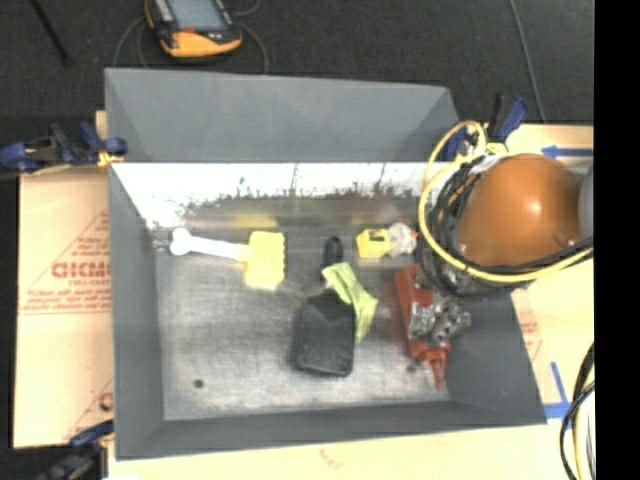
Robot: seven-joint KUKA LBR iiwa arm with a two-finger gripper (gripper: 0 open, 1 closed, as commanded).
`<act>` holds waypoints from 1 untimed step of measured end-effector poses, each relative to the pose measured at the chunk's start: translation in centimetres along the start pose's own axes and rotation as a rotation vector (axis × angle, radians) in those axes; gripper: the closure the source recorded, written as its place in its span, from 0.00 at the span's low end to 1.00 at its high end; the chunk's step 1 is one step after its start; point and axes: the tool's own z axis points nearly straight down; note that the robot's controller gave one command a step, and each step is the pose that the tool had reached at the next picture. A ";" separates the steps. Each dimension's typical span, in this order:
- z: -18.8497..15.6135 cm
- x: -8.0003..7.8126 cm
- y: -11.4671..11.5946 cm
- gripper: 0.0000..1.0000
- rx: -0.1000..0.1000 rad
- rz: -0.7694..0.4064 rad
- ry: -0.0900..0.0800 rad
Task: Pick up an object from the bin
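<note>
My gripper [438, 318] is low in the right part of the bin, its metal body showing just below the arm's orange cover. It sits directly over a long red tool-like thing [408, 303] that lies along the right wall, with its red end [436, 365] sticking out below the gripper. Whether the red thing is gripped is hidden. A small yellow block [372, 244] with a pale knob lies near the back wall, just left of the arm. A black pouch-like thing [322, 336] with a yellow-green cloth [354, 293] on its upper right lies left of the gripper.
A yellow brush head on a white handle [250, 256] lies at the back left. The bin floor at the front left is bare apart from a small dark speck [198, 384]. The arm and its cables cover the right back corner.
</note>
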 end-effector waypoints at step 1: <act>0.1 0.1 0.0 0.00 0.002 0.001 0.001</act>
